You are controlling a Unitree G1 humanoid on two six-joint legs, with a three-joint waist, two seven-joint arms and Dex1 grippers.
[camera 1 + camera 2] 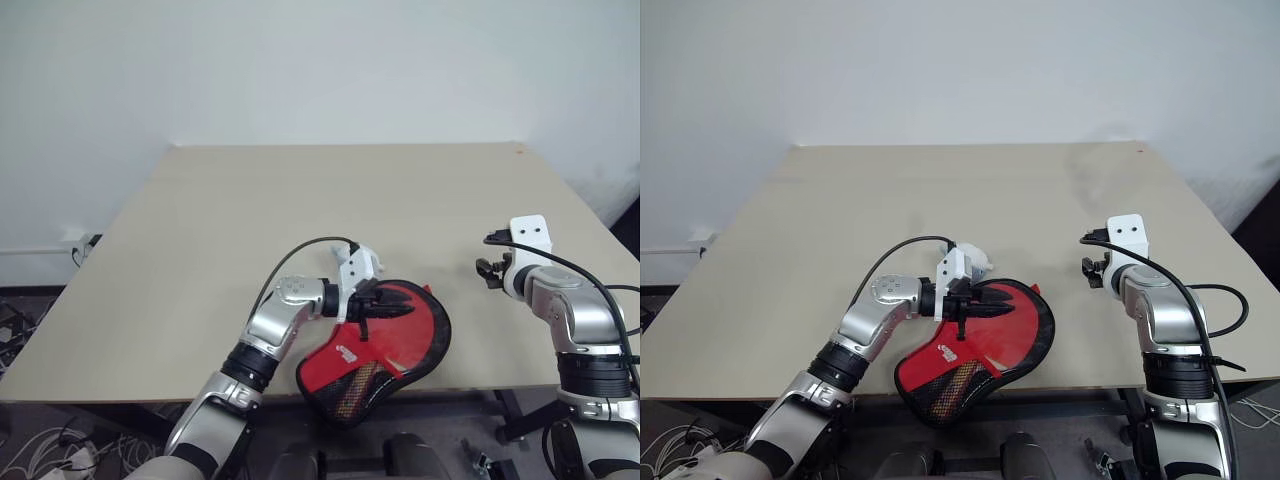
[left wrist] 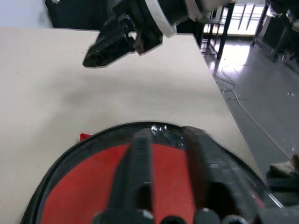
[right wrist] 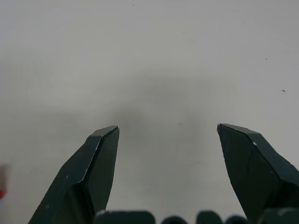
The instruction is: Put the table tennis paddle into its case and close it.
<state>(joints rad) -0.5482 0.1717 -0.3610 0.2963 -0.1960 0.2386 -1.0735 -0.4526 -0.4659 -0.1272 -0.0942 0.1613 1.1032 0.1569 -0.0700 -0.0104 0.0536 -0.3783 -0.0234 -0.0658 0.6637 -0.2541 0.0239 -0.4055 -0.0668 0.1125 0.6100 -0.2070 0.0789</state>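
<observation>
The case (image 1: 415, 345), a red and black pouch with a shiny window, lies at the table's near edge. Its narrow handle end (image 1: 345, 395) hangs over that edge. My left gripper (image 1: 405, 310) lies across the top of the case, pointing toward my right arm. Its fingers (image 2: 138, 168) are drawn close together on the red panel, a thin strip of red showing between them. I cannot make out the table tennis paddle; it is hidden. My right gripper (image 1: 490, 270) hovers open above bare table to the right of the case, with nothing between its fingers (image 3: 100, 158).
The beige table (image 1: 300, 200) stretches away to a white wall. Its right edge (image 2: 219, 93) drops to a floor with chair legs and cables. A cable (image 1: 300, 255) loops from my left wrist over the tabletop.
</observation>
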